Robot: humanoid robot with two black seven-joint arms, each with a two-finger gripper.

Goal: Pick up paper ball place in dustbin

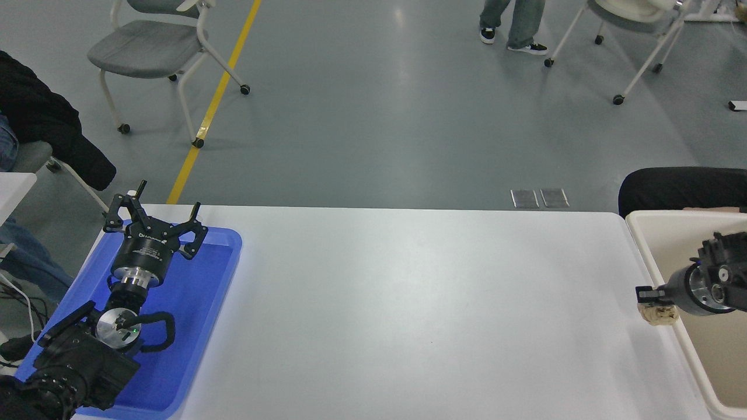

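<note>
I've got the right gripper (652, 298) clamped on the paper ball (659, 314), just beside the dustbin (641, 245) rim; its beige inside looks bare, while my left gripper (153, 220), fingers spread, sits over the blue tray (201, 326)

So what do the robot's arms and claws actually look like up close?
Both arms are black with silver metal wrist rings. The left gripper has spindly black fingers on a round body with small white lettering, plus a looping black cable and a green light. The right gripper is a similar black-and-silver cylinder.

Right end effector (652, 298) clamped, raised; left end effector (153, 224) splayed.
</note>
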